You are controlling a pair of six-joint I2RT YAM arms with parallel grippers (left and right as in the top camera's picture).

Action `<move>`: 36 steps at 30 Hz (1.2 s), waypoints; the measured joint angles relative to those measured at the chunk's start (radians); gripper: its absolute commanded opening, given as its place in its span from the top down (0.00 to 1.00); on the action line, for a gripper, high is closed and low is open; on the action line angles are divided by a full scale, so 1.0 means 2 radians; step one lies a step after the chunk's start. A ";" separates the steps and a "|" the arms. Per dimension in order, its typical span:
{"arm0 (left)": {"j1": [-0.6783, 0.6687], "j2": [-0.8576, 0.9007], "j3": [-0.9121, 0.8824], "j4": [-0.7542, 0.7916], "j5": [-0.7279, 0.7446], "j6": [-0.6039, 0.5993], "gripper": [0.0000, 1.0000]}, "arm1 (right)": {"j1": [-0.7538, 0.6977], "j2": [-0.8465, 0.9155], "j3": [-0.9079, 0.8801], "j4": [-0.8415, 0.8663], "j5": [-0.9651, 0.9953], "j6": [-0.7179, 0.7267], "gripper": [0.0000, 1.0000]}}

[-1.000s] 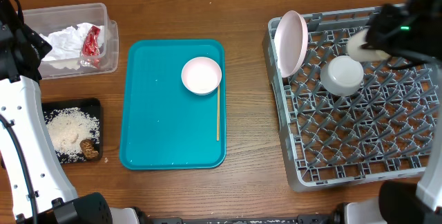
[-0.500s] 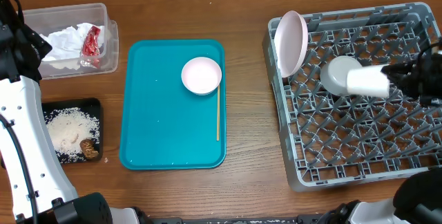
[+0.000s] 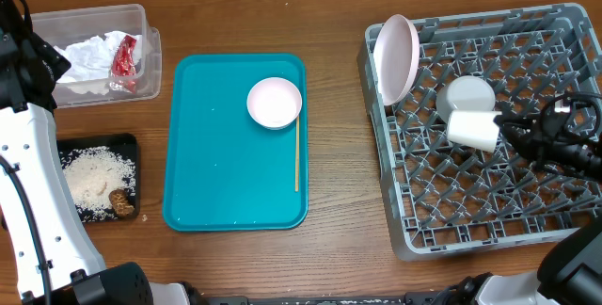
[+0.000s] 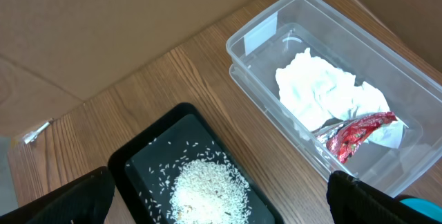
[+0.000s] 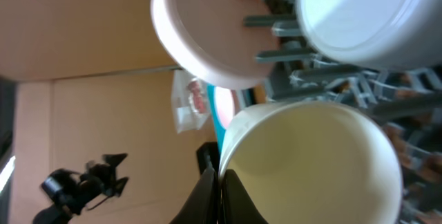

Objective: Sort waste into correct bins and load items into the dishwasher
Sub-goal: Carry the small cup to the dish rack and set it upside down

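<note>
White cup (image 3: 470, 129) now beside grey bowl (image 3: 467, 93); right gripper (image 3: 503, 128) holds it.

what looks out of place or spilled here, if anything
Nothing looks spilled or broken. Only the small white cup is askew: the right hand holds it on its side over the dish rack, beside the grey bowl. The rice crumbs sit inside the black tray.

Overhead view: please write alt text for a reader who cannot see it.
The right tool holds a small white cup over the grey dish rack, beside a light grey bowl and a standing pink plate. A teal tray holds a pink bowl and a wooden stick.
</note>
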 measured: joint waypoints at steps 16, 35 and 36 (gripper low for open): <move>0.000 0.000 0.000 0.000 0.000 0.000 0.00 | -0.010 0.000 -0.001 0.051 0.054 0.068 0.96; 0.000 0.000 0.000 0.000 0.000 0.000 0.00 | -0.010 0.000 -0.034 0.100 0.071 0.110 0.96; 0.000 0.000 0.000 0.000 0.000 0.000 0.00 | -0.011 0.000 -0.034 0.101 0.074 0.113 0.96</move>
